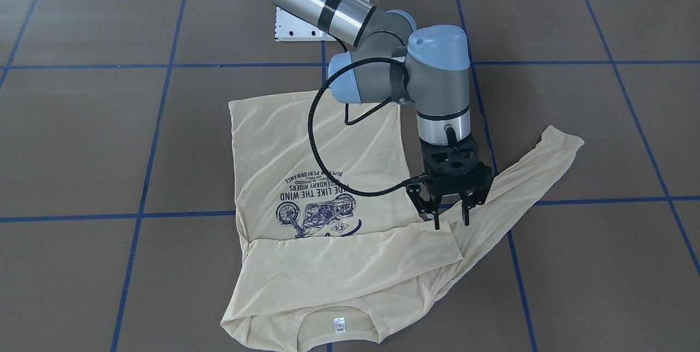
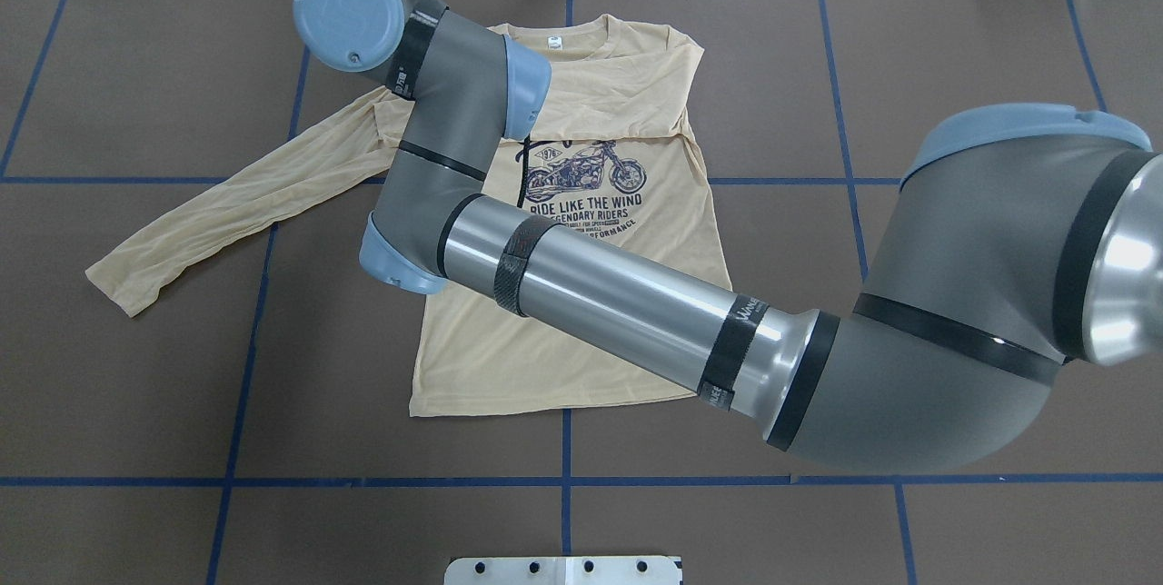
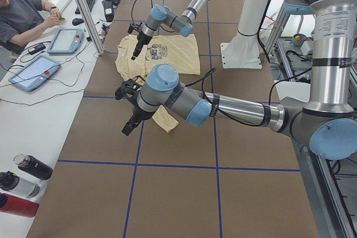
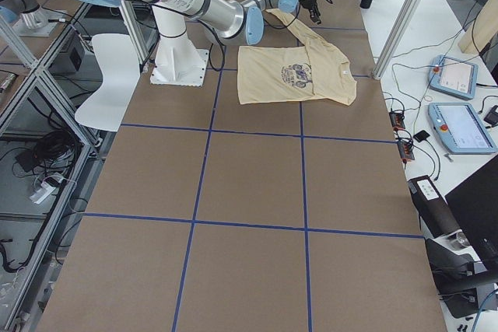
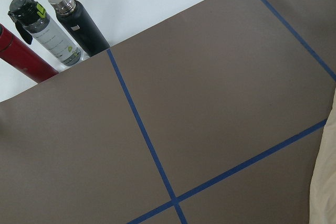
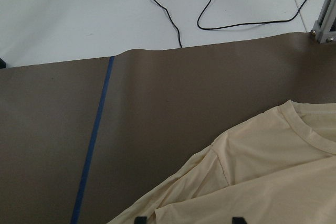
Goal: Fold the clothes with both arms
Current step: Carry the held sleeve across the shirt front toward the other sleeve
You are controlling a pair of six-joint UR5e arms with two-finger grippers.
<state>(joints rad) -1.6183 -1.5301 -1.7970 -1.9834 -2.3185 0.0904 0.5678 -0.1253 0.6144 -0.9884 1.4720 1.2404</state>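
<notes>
The cream-yellow long-sleeved T-shirt (image 1: 322, 155) lies flat and print up, its neck label (image 1: 339, 323) at the near edge. One sleeve (image 1: 350, 259) is folded across the chest. The other sleeve (image 2: 227, 203) stretches out sideways over the table. My right arm (image 2: 618, 294) reaches across the shirt. Its gripper (image 1: 451, 223) hangs open just above the folded sleeve's cuff, near the shoulder, holding nothing. In the right wrist view, both fingertips (image 6: 140, 219) show over the fabric. My left gripper (image 3: 127, 129) hovers past the outstretched sleeve's end; it is open.
Three bottles (image 5: 79, 22) stand off the table's end on the left arm's side. A person (image 3: 22, 15) sits at a side bench with control tablets (image 3: 64, 40). The white pedestal base (image 1: 306, 24) stands behind the shirt. Blue tape lines cross the brown tabletop.
</notes>
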